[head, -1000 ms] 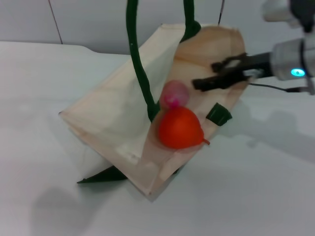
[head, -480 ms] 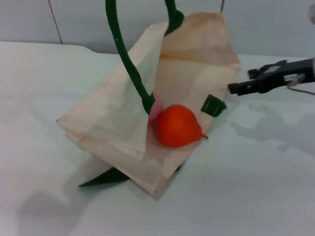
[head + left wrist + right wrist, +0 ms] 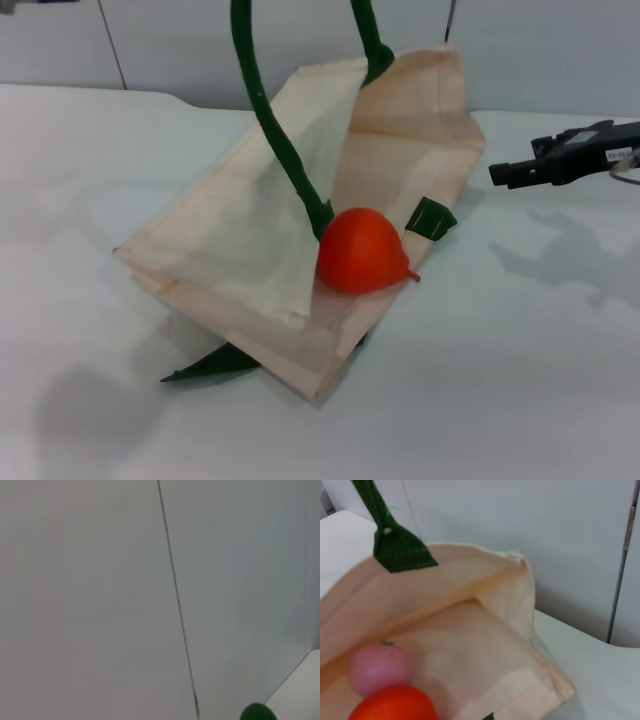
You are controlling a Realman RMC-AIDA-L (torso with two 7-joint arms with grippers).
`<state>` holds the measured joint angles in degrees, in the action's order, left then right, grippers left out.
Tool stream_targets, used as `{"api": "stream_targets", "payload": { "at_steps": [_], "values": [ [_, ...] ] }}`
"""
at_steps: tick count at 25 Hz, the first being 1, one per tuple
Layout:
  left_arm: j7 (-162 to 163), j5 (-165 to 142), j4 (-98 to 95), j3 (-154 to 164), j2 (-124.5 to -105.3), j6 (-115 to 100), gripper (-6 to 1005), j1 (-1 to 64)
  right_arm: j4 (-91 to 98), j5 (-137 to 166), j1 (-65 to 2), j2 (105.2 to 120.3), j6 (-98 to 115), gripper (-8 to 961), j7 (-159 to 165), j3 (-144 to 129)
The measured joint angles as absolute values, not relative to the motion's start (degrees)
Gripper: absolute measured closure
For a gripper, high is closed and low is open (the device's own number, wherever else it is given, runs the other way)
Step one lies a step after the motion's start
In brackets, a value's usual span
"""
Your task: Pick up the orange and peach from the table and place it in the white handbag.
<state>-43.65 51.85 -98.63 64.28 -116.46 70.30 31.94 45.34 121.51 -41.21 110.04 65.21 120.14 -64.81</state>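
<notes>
— What is the setting?
— A white table [image 3: 520,380] in front of a pale grey panelled wall [image 3: 170,40].

— Where is the right gripper?
— The right gripper [image 3: 500,174] hangs at the right of the scene, above the table, just right of the white handbag [image 3: 230,250] and apart from it. It holds nothing. Its dark fingers are wide open.

— And the bag?
— It lies tilted with its mouth open toward the right. One dark green handle [image 3: 275,130] rises out of the top of the head view. The left gripper is not seen.

— The fruit?
— The orange [image 3: 362,252] rests inside the bag's mouth, on the lower panel. The peach [image 3: 380,669] sits just behind it, touching or nearly so; the head view hides it behind the orange and handle.
</notes>
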Motion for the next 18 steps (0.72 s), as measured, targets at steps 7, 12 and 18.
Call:
{"api": "stream_targets", "payload": {
  "at_steps": [7, 12, 18],
  "values": [
    [-49.84, 58.47, -93.5, 64.23, -116.46, 68.45, 580, 31.99, 45.35, 121.57, -41.1, 110.04, 65.26, 79, 120.24, -64.56],
    [-52.72, 61.5, -90.75, 64.25, -116.46, 67.19, 518, 32.08, 45.29, 121.59, -41.24, 110.04, 65.29, 80, 120.24, -64.37],
    [-53.3, 63.01, -89.39, 64.05, -116.46, 66.02, 397, 31.94, 45.24, 121.68, -41.16, 110.04, 65.29, 80, 120.24, -63.46]
  ]
}}
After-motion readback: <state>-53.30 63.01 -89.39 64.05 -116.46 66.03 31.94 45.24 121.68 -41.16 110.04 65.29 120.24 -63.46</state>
